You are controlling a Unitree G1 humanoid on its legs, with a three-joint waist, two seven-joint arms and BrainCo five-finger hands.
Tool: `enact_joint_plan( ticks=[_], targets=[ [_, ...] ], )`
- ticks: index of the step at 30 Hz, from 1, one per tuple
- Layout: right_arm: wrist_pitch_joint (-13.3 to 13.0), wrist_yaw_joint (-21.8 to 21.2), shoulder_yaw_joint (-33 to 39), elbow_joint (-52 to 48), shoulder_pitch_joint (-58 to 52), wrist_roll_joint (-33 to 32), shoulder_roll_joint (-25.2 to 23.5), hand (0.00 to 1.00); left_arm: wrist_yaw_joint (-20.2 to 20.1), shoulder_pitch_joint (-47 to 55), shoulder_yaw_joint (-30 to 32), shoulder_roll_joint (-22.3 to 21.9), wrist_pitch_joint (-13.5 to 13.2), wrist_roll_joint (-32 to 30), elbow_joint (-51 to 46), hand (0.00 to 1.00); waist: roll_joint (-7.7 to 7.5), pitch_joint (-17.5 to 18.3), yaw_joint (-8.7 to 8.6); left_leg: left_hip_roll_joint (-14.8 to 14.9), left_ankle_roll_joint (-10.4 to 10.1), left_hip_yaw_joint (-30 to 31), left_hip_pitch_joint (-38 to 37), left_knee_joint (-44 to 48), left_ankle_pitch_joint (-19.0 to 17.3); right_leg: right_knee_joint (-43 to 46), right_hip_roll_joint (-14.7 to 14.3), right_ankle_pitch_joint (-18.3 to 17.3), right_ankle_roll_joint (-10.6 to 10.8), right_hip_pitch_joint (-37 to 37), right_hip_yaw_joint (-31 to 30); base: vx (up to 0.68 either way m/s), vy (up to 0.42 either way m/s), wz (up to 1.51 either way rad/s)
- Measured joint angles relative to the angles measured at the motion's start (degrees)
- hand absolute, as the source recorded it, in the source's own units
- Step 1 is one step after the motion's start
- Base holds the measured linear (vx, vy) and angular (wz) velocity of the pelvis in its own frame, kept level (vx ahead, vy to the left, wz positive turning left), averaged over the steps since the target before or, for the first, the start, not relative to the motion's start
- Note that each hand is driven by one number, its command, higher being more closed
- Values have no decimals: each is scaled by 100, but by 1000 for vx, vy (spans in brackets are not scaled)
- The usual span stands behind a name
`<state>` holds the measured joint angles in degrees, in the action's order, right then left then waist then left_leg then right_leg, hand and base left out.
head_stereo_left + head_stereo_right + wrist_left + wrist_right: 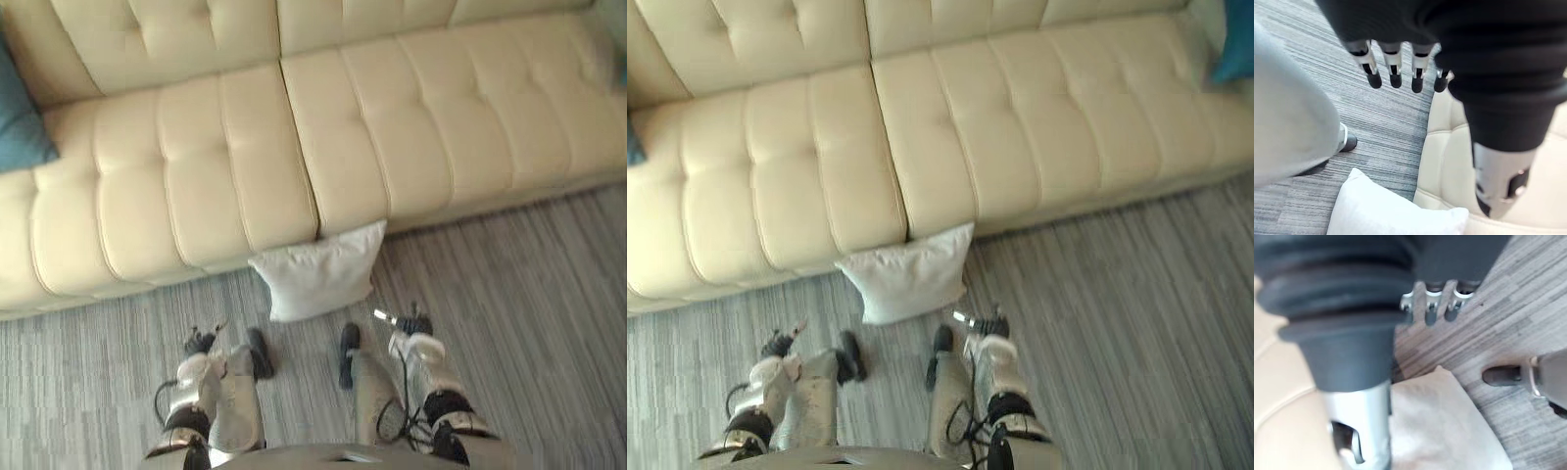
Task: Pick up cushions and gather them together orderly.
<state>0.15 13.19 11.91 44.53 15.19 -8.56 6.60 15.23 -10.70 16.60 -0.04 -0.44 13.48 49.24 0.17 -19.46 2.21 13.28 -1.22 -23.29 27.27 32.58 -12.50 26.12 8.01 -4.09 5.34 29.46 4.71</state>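
Note:
A white cushion (318, 269) lies on the grey carpet, leaning against the front of the cream sofa (245, 147) near the seam between its two seats. A teal cushion (20, 117) rests on the sofa's far left seat, and another teal cushion (1234, 44) sits at its far right end. My left hand (201, 343) hangs low to the left of the white cushion, with straight fingers (1393, 68) holding nothing. On the other side my right hand (411, 323) hangs just past the cushion's right corner, its fingers (1432, 303) relaxed and empty. The white cushion (1396, 210) lies below both hands.
The sofa's long tufted seat runs across the whole far side. Striped grey carpet (529, 313) spreads to the right of the white cushion and in front of the sofa.

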Motion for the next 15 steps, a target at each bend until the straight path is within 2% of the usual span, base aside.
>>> enact_joint_plan(
  ticks=[4,7,15],
  targets=[
    [-15,131,75,-168,478,-12,288,0,118,-410,34,246,-73,250,-154,0,34,-236,-48,67,12,82,959,466,-66,570,57,-82,-42,1025,-94,-174,-4,1],
    [-28,280,454,-324,1035,-80,436,0,209,-884,140,438,-95,450,-318,0,67,-525,-41,167,86,171,1907,771,-20,847,42,-7,-121,1938,-102,-139,-40,0],
    [-59,497,512,-563,2283,-296,937,0,347,-1974,91,503,-198,670,-663,0,84,-1056,14,263,226,364,3501,1399,131,1726,92,-65,-173,3555,-122,-33,-7,6]
  ],
)
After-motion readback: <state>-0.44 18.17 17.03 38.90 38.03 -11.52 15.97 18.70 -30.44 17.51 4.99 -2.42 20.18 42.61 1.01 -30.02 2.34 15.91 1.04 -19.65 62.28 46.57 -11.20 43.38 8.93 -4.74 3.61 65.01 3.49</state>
